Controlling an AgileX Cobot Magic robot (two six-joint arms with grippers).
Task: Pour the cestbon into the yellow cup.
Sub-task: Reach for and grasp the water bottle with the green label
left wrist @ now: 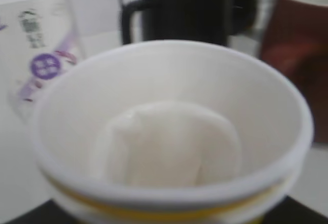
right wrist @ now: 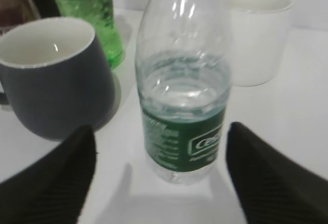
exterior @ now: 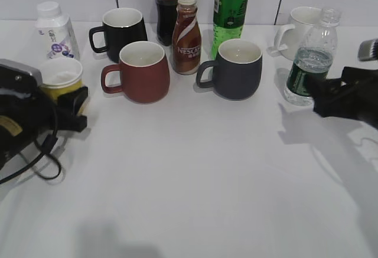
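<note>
The cestbon (exterior: 311,57), a clear uncapped bottle with a dark green label and some water in it, stands at the right. In the right wrist view the cestbon (right wrist: 182,96) stands just beyond my open right gripper (right wrist: 161,183), one black finger on each side and neither touching it. In the exterior view my right gripper (exterior: 319,95) is at label height. The yellow cup (exterior: 59,76) stands at the left with my left gripper (exterior: 74,109) close against it. The cup (left wrist: 169,131) fills the left wrist view and has something white and crumpled inside. Its jaws are hidden.
A red mug (exterior: 142,72), a grey mug (exterior: 236,69), a black mug (exterior: 121,30) and a white mug (exterior: 301,28) stand between and behind. A Nescafe bottle (exterior: 186,33), a green bottle (exterior: 230,10), a cola bottle (exterior: 167,4) and a white milk bottle (exterior: 56,30) line the back.
</note>
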